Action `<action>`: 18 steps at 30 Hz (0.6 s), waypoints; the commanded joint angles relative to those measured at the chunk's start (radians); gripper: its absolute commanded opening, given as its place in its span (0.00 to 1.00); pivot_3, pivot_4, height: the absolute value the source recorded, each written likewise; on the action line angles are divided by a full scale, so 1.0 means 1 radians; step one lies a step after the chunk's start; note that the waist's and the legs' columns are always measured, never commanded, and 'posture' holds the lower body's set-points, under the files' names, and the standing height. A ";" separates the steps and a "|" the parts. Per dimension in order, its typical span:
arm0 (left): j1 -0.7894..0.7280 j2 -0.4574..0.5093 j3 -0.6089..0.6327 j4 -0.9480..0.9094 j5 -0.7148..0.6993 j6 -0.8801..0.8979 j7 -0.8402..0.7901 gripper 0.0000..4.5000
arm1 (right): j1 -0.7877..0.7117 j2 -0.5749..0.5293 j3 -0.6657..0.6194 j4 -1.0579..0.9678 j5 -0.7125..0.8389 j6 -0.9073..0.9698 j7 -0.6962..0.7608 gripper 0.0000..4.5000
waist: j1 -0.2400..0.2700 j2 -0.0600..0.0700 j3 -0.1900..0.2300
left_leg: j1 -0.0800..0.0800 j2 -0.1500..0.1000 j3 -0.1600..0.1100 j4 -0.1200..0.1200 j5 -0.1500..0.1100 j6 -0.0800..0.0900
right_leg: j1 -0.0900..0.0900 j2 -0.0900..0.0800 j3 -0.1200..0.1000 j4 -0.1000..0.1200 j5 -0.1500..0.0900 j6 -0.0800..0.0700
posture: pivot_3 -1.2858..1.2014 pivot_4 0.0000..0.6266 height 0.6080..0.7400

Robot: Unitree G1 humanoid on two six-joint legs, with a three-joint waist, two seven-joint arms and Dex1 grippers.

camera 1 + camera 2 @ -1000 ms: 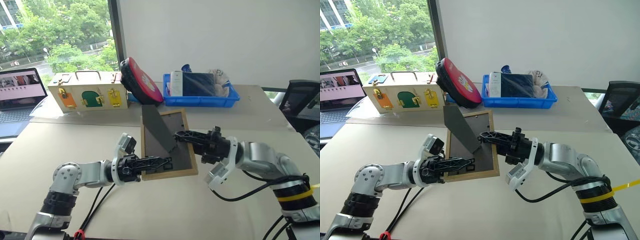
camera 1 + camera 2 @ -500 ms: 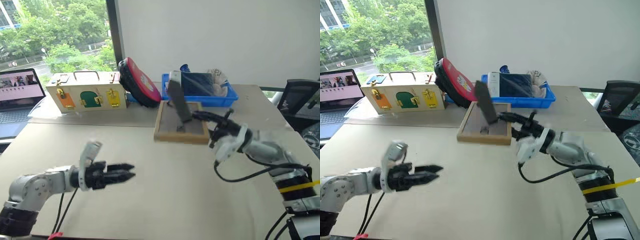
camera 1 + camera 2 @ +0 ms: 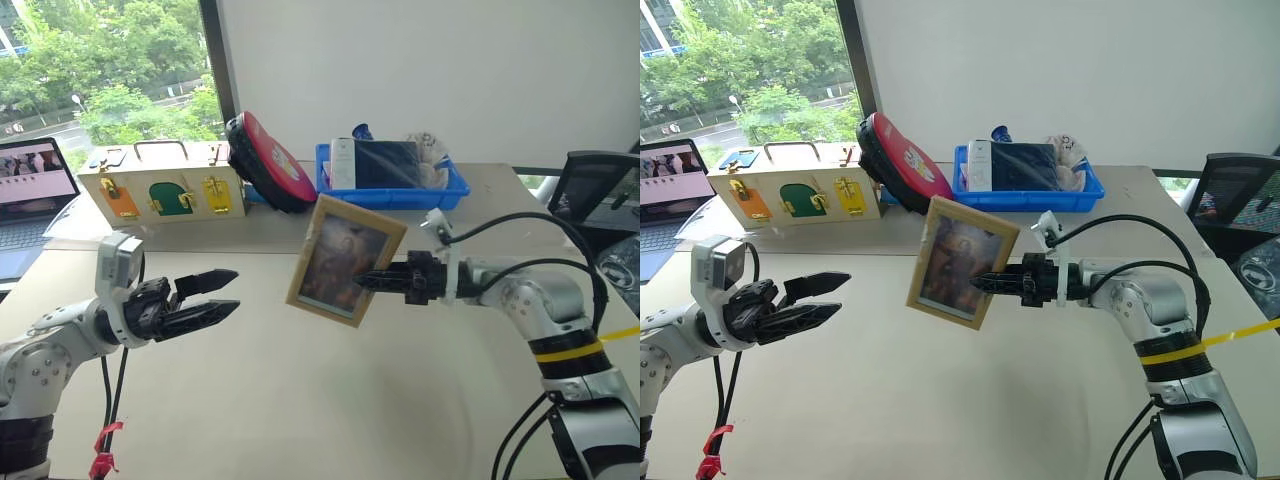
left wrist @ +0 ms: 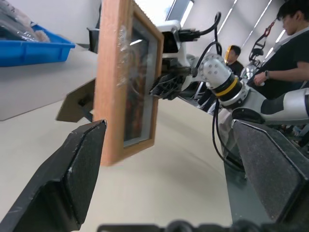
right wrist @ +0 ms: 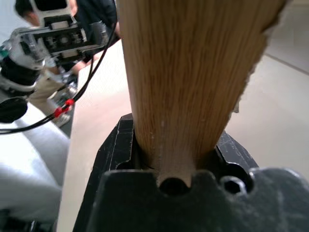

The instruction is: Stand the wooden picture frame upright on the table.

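Above the table (image 3: pixel 330 400), wooden picture frame (image 3: pixel 344 260) clamped edgewise in right gripper (image 3: pixel 366 281); left gripper (image 3: pixel 222 296) spread wide, well apart

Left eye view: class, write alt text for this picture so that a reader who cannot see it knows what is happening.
The right pincer holds the wooden picture frame by its edge, above the table, portrait side toward the camera and slightly tilted. The left pincer hangs open and empty off to one side. Along the table's far edge stand a cream box with coloured doors and a blue tray.
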 commanded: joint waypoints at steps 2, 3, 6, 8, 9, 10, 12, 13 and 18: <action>-0.004 -0.010 0.033 -0.039 -0.008 -0.017 0.007 1.00 | -0.069 0.065 0.015 0.136 -0.105 -0.051 0.036 0.29 | 0.002 0.000 0.000 | 0.000 0.000 0.000 0.000 0.000 0.000 | 0.000 0.000 0.000 0.000 0.000 0.000 | 0.52 0.24 0.96; -0.008 -0.015 0.035 -0.040 -0.013 -0.016 0.013 1.00 | -0.076 0.076 0.017 0.163 -0.128 -0.069 0.048 0.29 | 0.002 0.000 0.000 | 0.000 0.000 0.000 0.000 0.000 0.000 | -0.001 0.000 0.000 0.000 0.000 0.000 | 0.52 0.24 0.96; -0.015 -0.020 0.035 -0.047 -0.016 -0.013 0.024 1.00 | -0.101 0.097 0.027 0.257 -0.206 -0.143 0.092 0.29 | 0.005 0.000 0.000 | -0.001 0.000 0.000 0.000 0.000 0.000 | -0.001 0.000 0.000 0.000 0.000 0.000 | 0.52 0.24 0.96; -0.017 -0.020 0.034 -0.045 -0.015 -0.013 0.027 1.00 | -0.119 0.109 0.028 0.315 -0.254 -0.192 0.112 0.29 | 0.005 0.000 0.000 | -0.002 0.000 0.000 0.000 0.000 0.000 | -0.002 0.000 0.000 0.000 0.000 0.000 | 0.52 0.24 0.96; -0.018 -0.020 0.036 -0.043 -0.014 -0.014 0.029 1.00 | -0.128 0.113 0.031 0.348 -0.281 -0.222 0.125 0.29 | 0.004 0.000 0.000 | -0.002 0.000 0.000 0.000 0.000 0.000 | -0.002 0.000 0.000 0.000 0.000 0.000 | 0.52 0.24 0.96; -0.018 -0.023 0.040 -0.040 -0.018 -0.014 0.032 1.00 | -0.137 0.118 0.034 0.381 -0.306 -0.251 0.135 0.29 | 0.004 0.000 0.000 | -0.002 0.000 0.000 0.000 0.000 0.000 | -0.002 0.000 0.000 0.000 0.000 0.000 | 0.52 0.24 0.96; -0.025 -0.031 0.055 -0.034 -0.039 -0.007 0.045 1.00 | -0.152 0.127 0.030 0.433 -0.336 -0.284 0.151 0.29 | 0.004 0.000 0.000 | -0.002 0.000 0.000 0.000 0.000 0.000 | -0.002 0.000 -0.001 0.000 0.000 0.000 | 0.52 0.24 0.96; -0.029 -0.033 0.057 -0.032 -0.044 -0.005 0.048 1.00 | -0.160 0.133 0.028 0.459 -0.348 -0.290 0.158 0.29 | 0.003 0.000 0.000 | -0.002 0.000 0.000 0.000 0.000 0.000 | -0.002 0.000 -0.001 0.000 0.000 0.000 | 0.52 0.24 0.96; -0.040 -0.043 0.046 -0.026 -0.031 -0.006 0.050 1.00 | -0.173 0.152 0.057 0.537 -0.404 -0.260 0.224 0.29 | 0.002 0.000 0.000 | -0.001 0.000 0.000 0.000 0.000 0.000 | -0.001 0.000 -0.001 0.001 0.000 0.000 | 0.52 0.24 0.96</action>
